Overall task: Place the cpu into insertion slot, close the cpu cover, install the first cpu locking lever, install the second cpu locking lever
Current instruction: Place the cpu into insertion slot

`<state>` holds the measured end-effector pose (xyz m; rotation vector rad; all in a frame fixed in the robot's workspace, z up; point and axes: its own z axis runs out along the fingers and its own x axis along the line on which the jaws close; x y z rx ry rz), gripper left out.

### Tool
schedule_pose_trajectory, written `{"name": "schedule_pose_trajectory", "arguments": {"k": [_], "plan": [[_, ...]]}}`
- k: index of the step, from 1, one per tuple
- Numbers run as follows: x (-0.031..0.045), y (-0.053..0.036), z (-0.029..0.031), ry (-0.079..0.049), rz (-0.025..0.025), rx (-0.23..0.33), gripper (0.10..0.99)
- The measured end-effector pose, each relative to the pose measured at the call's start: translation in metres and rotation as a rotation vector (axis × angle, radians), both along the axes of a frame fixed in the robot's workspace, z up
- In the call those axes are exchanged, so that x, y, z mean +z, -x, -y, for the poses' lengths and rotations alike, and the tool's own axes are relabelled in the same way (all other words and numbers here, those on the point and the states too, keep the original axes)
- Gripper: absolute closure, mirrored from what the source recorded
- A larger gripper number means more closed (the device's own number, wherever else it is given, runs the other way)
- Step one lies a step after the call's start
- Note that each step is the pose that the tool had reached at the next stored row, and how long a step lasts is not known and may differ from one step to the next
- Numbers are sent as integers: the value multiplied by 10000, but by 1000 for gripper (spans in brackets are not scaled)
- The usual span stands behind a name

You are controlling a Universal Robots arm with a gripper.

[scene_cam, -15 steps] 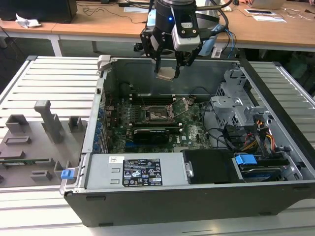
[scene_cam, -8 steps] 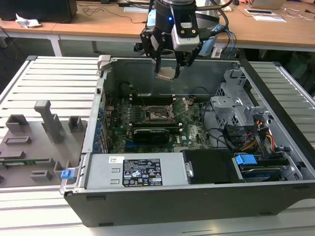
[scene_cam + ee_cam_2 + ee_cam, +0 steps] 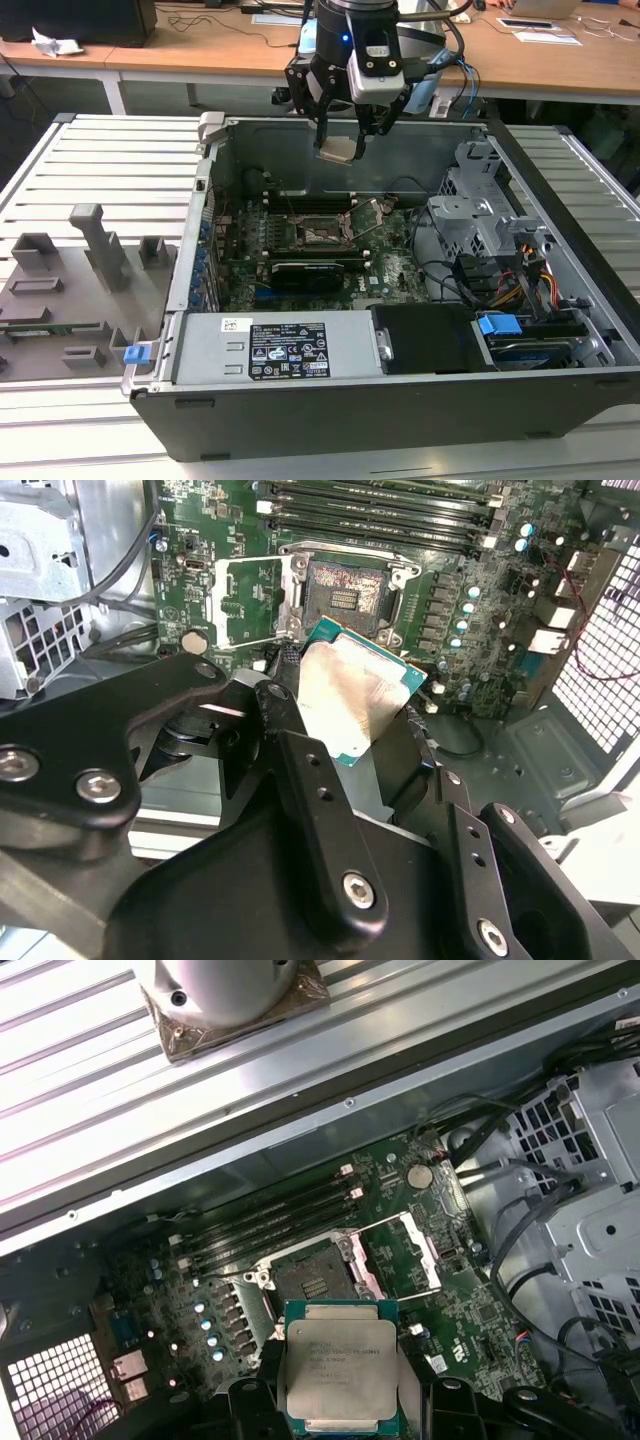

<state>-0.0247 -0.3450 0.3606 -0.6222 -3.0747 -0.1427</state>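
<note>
Peeking into the open pc case point(image 3: 400, 412), insertion slot point(image 3: 310, 1282) sitting bare mid green board point(image 3: 392, 266), cpu cover point(image 3: 430, 1255) flipped open just beside it, back by the case's far wall the gripper point(image 3: 342, 142) pinching the cpu point(image 3: 340, 1375) by its edges, held up off the board

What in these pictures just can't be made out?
Underside of the cpu: faces away in both wrist views.
Pins of the insertion slot: too small in the exterior view.
Near edge of the circuit board: hidden behind the silver labelled box, exterior view.
</note>
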Motion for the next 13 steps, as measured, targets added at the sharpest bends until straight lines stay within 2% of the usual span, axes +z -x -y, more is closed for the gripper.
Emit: {"name": "schedule_pose_trajectory", "arguments": {"k": [13], "plan": [[0, 0, 0, 0, 0, -400, 553]]}}
